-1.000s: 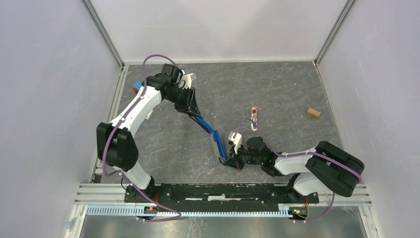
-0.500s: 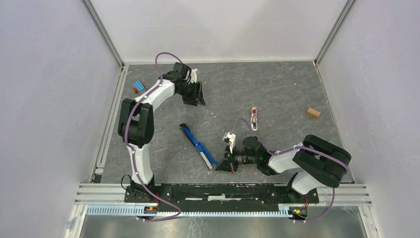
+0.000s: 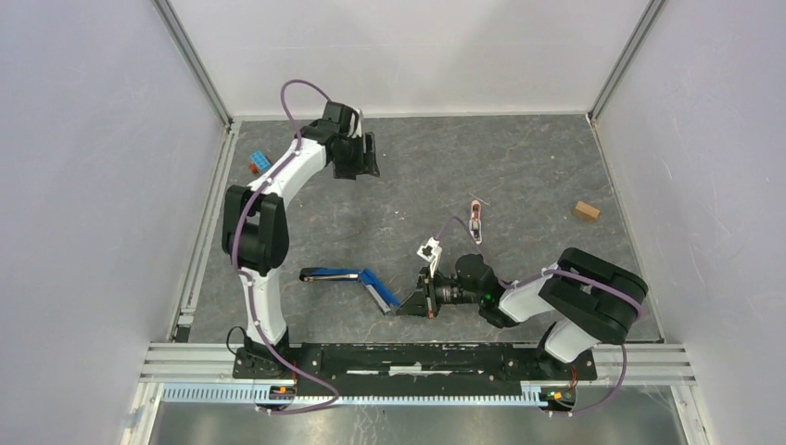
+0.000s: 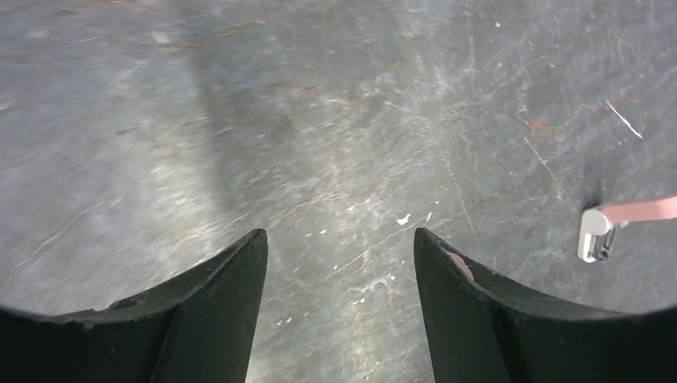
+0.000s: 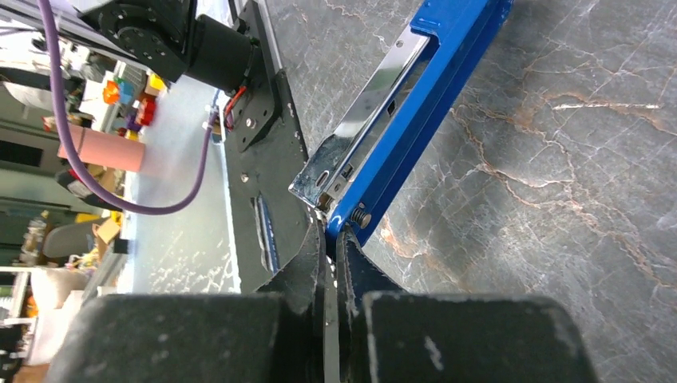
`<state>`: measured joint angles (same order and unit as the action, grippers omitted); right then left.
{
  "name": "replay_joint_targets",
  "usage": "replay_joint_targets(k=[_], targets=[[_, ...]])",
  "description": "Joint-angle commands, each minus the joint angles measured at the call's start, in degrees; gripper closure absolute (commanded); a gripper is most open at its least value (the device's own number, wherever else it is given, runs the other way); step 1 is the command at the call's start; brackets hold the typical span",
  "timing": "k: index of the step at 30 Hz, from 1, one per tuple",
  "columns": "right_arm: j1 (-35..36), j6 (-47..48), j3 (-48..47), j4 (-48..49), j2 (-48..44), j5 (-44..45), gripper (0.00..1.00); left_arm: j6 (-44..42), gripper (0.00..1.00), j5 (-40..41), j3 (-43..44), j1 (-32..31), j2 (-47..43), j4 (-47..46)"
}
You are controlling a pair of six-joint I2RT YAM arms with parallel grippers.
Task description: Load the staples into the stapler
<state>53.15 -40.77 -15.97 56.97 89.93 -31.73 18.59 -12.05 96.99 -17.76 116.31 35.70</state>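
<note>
jaws of the right gripper (image 5: pixel 329 239) clenched on a free end of the stapler (image 5: pixel 447 80), which lies swung open in a v on the counter (image 3: pixel 519 167), its metal channel showing. jaws of the left gripper (image 4: pixel 339 239) released, nothing between them, well apart from the stapler on its far side. pink-and-white piece (image 3: pixel 475 221) lies beyond the stapler, to its right

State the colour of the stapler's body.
The stapler is blue, with a shiny silver channel inside; it shows best in the right wrist view.
</note>
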Motion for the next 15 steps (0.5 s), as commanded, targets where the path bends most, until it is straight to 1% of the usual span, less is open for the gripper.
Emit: replay_joint_targets(k=[1, 2, 3, 5, 7, 8, 9, 11, 12, 13, 14, 15], targets=[[-0.21, -6.42, -1.94, 8.08, 0.84, -0.21, 1.0, -0.13, 0.26, 14.47, 3.56, 0.09, -10.13, 13.18], [-0.43, -8.05, -1.67, 9.25, 0.86, -0.07, 1.0, 0.14, 0.26, 15.47, 1.76, 0.12, -13.41, 14.21], [-0.48, -9.7, -1.56, 9.84, 0.79, 0.12, 1.0, 0.5, 0.26, 14.11, -1.52, -0.11, -16.33, 14.08], [-0.69, -11.86, -1.93, 9.54, 0.83, 0.88, 1.0, -0.98, 0.26, 7.31, -8.61, -0.96, -24.59, 13.46], [-0.86, -12.69, -2.82, 7.86, 1.17, 1.53, 1.0, -1.32, 0.28, 4.15, -12.95, -2.37, -31.18, 16.42], [-0.94, -13.06, -3.24, 7.3, 1.38, 1.72, 1.0, -1.01, 0.3, 0.02, -15.93, -3.37, -34.26, 16.54], [-1.1, -13.35, -3.51, 6.37, 1.57, 2.2, 1.0, 0.38, 0.32, -6.43, -19.27, -4.26, -37.98, 15.37], [-1.46, -13.82, -3.97, 5.51, 1.88, 2.87, 1.0, 4.58, 0.36, -15.99, -29.39, -7.9, -44.22, 9.91], [-1.54, -14.09, -4.2, 5.26, 1.94, 3.04, 1.0, 6.23, 0.39, -17.5, -33.79, -9.73, -47.0, 7.45], [-1.76, -14.29, -4.29, 5.33, 2.01, 3.06, 1.0, 7.82, 0.41, -15.75, -38.33, -11.49, -48.64, 7.01], [-1.9, -14.38, -4.44, 5.26, 1.93, 3.23, 1.0, 8.54, 0.48, -13.36, -41.52, -12.15, -49.97, 6.78], [-1.95, -14.49, -4.5, 5.11, 1.81, 3.35, 1.0, 9.35, 0.51, -11.68, -45.16, -12.22, -51.08, 5.72]])
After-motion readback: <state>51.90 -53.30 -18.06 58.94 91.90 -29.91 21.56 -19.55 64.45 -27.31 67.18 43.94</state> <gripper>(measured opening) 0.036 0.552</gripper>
